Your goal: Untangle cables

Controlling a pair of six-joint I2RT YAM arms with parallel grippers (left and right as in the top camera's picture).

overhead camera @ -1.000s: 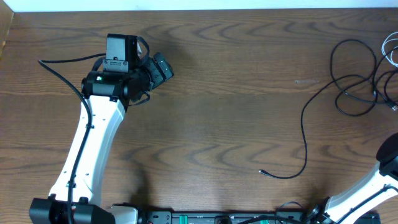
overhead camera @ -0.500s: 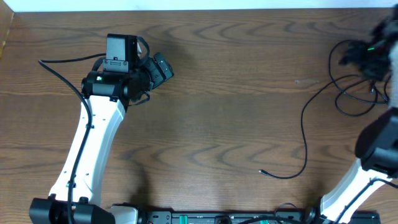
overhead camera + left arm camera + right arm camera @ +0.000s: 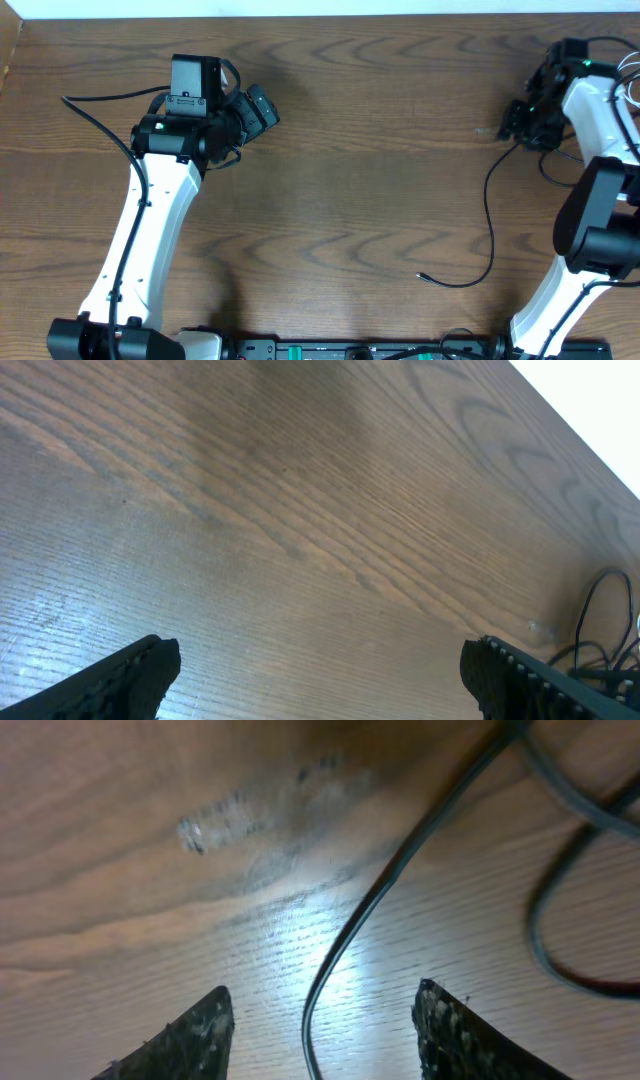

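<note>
Thin black cable (image 3: 489,215) flat on wood table (image 3: 350,150), R side, one long strand curving down from overlapping loops (image 3: 553,172) upper R, to loose plug end (image 3: 422,276) nr btm centre

From my overhead view, a dark wood-grain tabletop (image 3: 380,170) spreads wide, with a pale strip (image 3: 300,8) bordering its far edge. Lamp glare brightens a scuff (image 3: 215,820).
</note>
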